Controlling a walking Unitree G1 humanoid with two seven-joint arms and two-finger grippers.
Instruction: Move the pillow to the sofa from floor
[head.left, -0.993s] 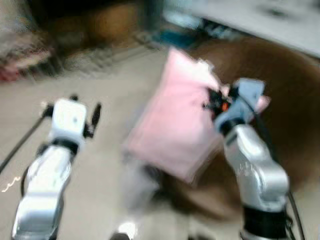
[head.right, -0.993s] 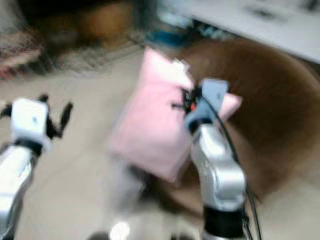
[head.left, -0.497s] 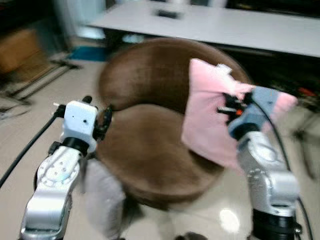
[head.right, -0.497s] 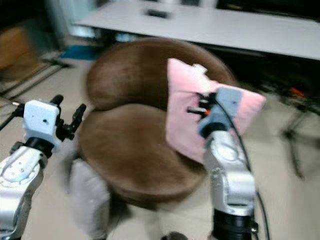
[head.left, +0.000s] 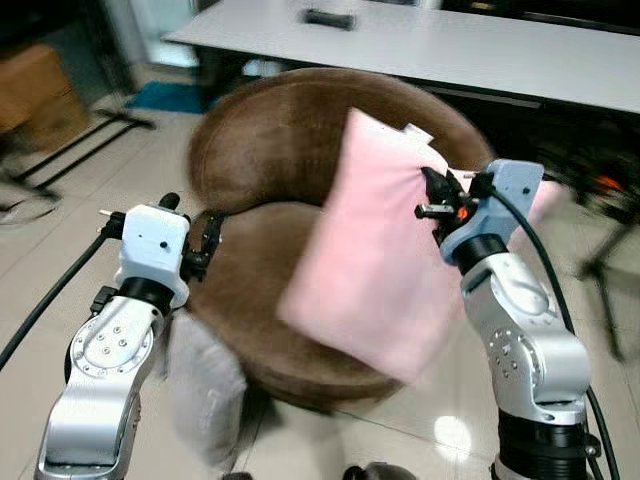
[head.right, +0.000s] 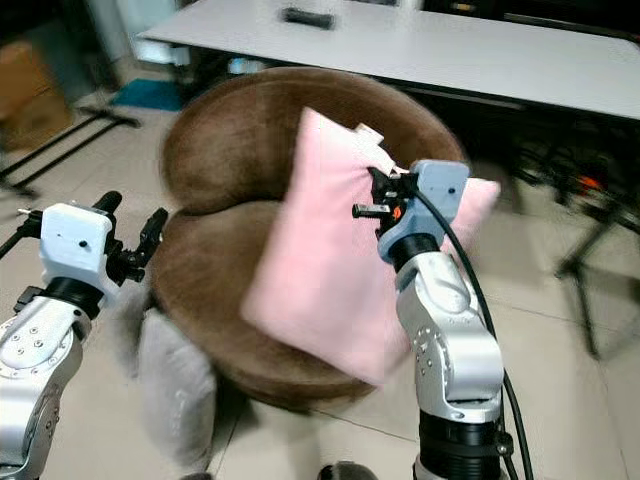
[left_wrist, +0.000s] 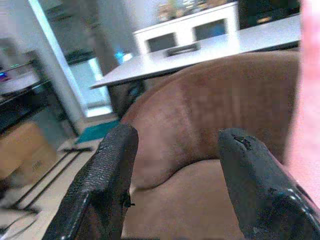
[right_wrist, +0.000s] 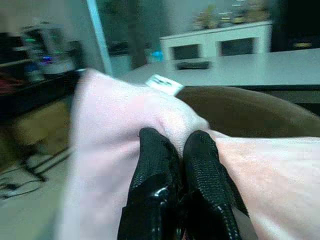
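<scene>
The right claw (right_wrist: 172, 150) is pinching the pink pillow (head.left: 375, 270) near its top edge. Its two black fingers (right_wrist: 152, 165) are pressed close together with a fold of pink cloth caught between them. The pillow hangs down from the claw, up in the air and tilted. It is in front of the sofa (head.left: 270, 150) and partly over the seat. Its lower corner hangs past the front edge of the seat. A small white tag (head.left: 418, 130) sticks out at the top of the pillow.

The sofa is round and brown, with a curved back. It stands on a pale tiled floor (head.left: 60, 260).

The left claw (head.left: 190, 225) is up near the left side of the sofa seat. Its fingers (left_wrist: 107, 180) are spread wide apart and hold nothing. Between them, in the left wrist view, you can see the sofa back and a strip of the pink pillow at the side.

A grey cushion (head.left: 205, 385) leans against the sofa low down on the floor, just under the left arm.

Behind the sofa is a long white desk (head.left: 480, 50). A small dark thing (head.left: 327, 18) lies on it. It is too blurry to tell what it is. A brown box (head.left: 35, 95) sits far off to the left.
</scene>
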